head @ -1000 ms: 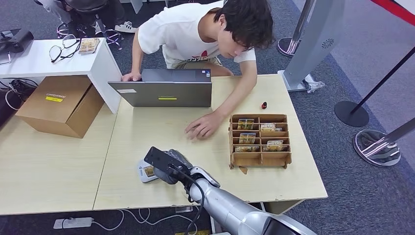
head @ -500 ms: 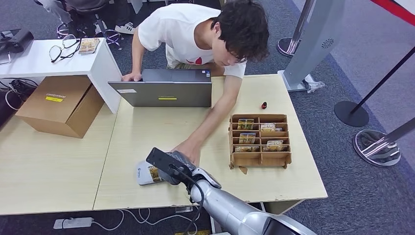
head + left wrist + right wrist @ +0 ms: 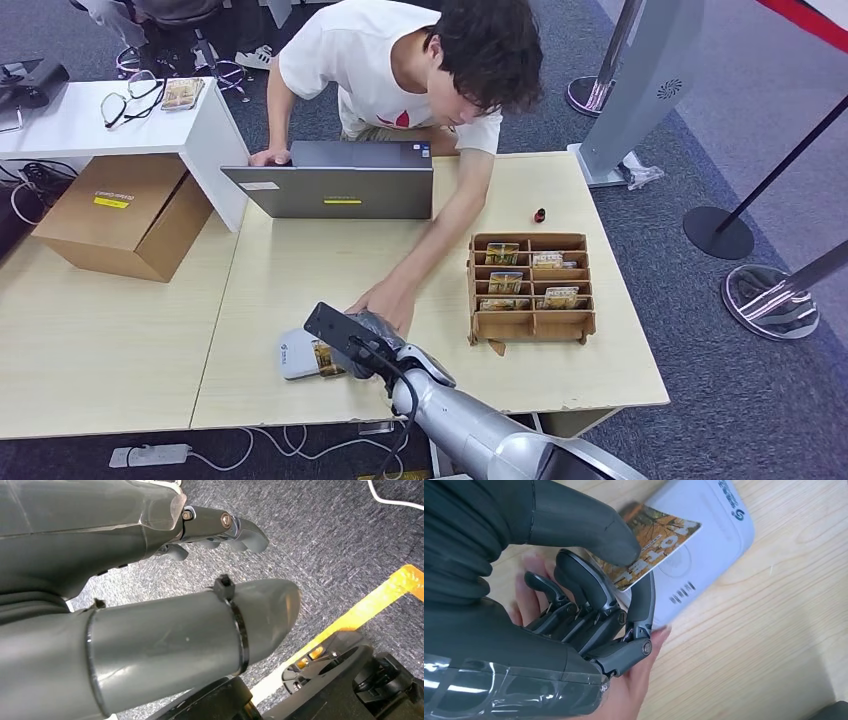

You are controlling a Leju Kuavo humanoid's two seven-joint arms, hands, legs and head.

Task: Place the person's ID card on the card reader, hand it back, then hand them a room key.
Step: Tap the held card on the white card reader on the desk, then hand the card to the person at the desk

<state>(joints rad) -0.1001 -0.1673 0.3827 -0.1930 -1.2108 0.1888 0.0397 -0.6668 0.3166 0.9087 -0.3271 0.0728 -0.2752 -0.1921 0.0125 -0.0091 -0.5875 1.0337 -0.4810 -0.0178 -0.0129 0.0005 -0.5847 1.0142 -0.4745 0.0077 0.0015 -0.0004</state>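
Pinching glossy card (image 3: 651,545) over rounded white reader (image 3: 714,545).

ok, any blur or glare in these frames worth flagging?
Head view: even light, sharp, no glare on the table. Right wrist view: the card is soft at its far corner, its print readable; the reader looks slightly washed out. Left wrist view: the thumb is too close, carpet sharp.

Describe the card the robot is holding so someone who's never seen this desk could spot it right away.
On the light wooden table, look near the front edge for the white card reader. Over it, the robot's right hand pinches the card. Like the cards slotted in the wooden rack, it has an autumn-leaf print with the word HOTEL.
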